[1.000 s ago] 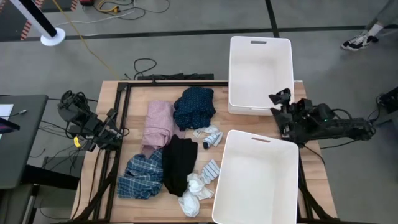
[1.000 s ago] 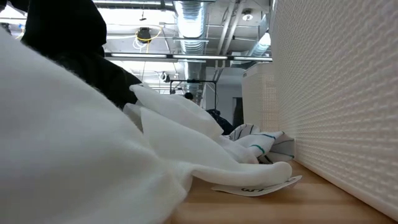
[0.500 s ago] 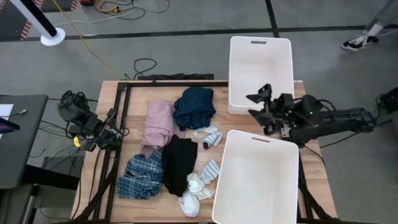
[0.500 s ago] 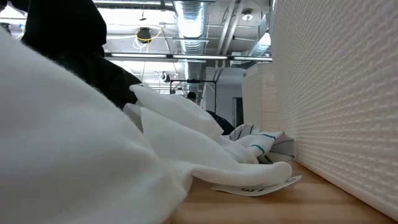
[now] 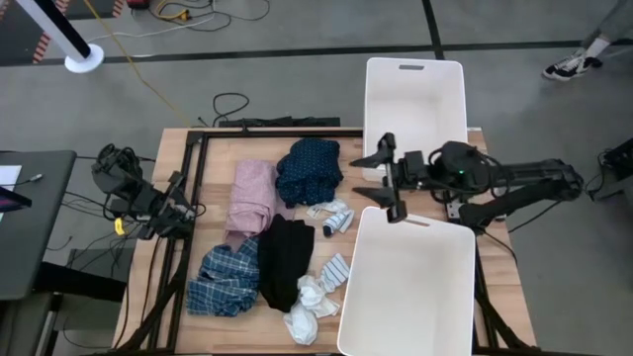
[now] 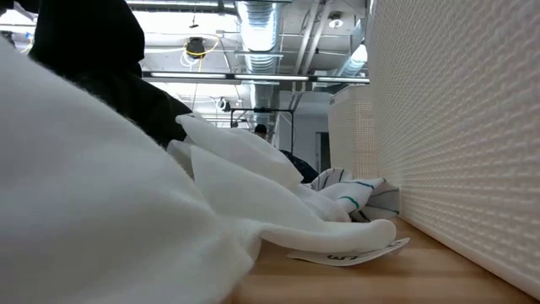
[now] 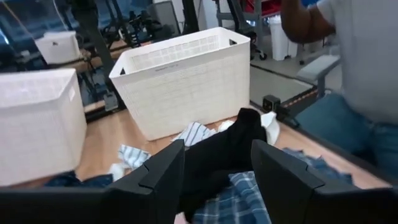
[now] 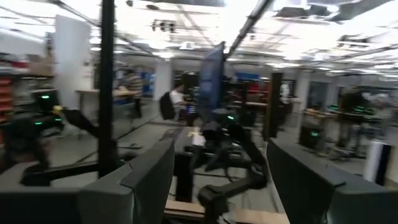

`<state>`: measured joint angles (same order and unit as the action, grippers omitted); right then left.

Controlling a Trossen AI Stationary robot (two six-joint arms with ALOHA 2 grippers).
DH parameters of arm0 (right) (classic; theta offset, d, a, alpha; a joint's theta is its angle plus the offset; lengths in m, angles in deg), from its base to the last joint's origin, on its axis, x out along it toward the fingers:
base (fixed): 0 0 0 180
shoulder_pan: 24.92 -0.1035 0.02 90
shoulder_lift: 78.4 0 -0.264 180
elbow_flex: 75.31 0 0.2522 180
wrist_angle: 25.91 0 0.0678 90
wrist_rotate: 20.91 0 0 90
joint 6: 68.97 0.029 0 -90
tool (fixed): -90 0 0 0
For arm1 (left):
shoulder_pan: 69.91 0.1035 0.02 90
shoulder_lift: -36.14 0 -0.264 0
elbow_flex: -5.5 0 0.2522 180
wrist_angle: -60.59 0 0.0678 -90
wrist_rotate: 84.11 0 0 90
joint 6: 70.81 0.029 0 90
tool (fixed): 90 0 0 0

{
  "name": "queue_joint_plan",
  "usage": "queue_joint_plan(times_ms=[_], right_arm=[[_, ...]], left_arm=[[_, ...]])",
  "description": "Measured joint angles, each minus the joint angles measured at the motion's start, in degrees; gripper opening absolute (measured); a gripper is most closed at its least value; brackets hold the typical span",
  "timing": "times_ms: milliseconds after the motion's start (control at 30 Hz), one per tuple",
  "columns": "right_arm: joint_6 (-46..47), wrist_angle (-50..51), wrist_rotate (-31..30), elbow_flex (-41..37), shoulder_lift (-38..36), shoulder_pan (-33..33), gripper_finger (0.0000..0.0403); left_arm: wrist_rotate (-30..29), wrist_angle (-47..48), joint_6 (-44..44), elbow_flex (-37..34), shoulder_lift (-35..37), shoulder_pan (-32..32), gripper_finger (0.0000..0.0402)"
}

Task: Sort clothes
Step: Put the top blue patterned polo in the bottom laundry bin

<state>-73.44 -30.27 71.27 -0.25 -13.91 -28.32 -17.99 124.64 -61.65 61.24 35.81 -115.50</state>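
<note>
**Right arm reaches in over the bins, jaws apart**

In the low view, white socks [image 6: 278, 198] fill the near counter [image 6: 405, 274] and hide part of what lies behind; a dark fold of the black garment [image 6: 93, 51], a striped sock and the textured wall of the near bin [image 6: 456, 127] still show clearly. From above, the clothes lie on the counter's left half: the blue plaid shirt [image 5: 223, 282] and black garment at the near edge, striped socks [image 5: 334, 269] by the near bin, then the pink garment [image 5: 252, 198] and the navy patterned garment [image 5: 310, 170] farther back. The right gripper [image 5: 381, 181] hovers between the near bin and the far bin [image 5: 415, 109], jaws spread wide and empty; a second ago it sat back at the counter's right edge. The left gripper [image 7: 214, 186] waits at the left edge, jaws apart, unmoved.
</note>
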Motion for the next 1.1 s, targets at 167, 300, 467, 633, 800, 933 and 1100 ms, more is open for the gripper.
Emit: queue_joint_plan(times_ms=[167, 300, 467, 633, 800, 933, 1100], right_arm=[[-0.11, 3.72, 2.96, 6.54, 6.24, 0.00, 0.0276], [-0.13, 9.03, 4.46, 12.71, 11.69, 0.17, 0.0276], [-2.44, 18.54, 7.25, 21.77, 19.01, 0.18, 0.0276], [-6.68, 28.83, 8.71, 30.47, 26.15, 0.33, 0.0276], [-9.06, 34.93, 8.85, 36.49, 32.81, 0.59, 0.0276], [-10.65, 38.85, 8.88, 40.54, 37.72, 0.98, 0.0276], [-12.22, 44.38, 8.30, 45.18, 42.94, 3.65, 0.0276]], left_arm=[[-0.07, 0.33, 2.46, 0.00, 0.00, 0.00, 0.0180], [-0.07, 0.33, -1.52, 0.00, 0.01, 0.02, 0.0180], [-0.04, 0.39, -6.24, 0.00, 0.00, 0.00, 0.0180], [-0.07, 0.35, -6.41, 0.00, 0.00, 0.01, 0.0180], [-0.26, -0.14, -6.42, 0.00, 0.00, 0.00, 0.0180], [-0.44, -0.96, -9.41, 0.00, -0.01, 0.01, 0.0180], [-1.62, -0.92, -15.34, 0.00, -0.03, 0.00, 0.0180]])
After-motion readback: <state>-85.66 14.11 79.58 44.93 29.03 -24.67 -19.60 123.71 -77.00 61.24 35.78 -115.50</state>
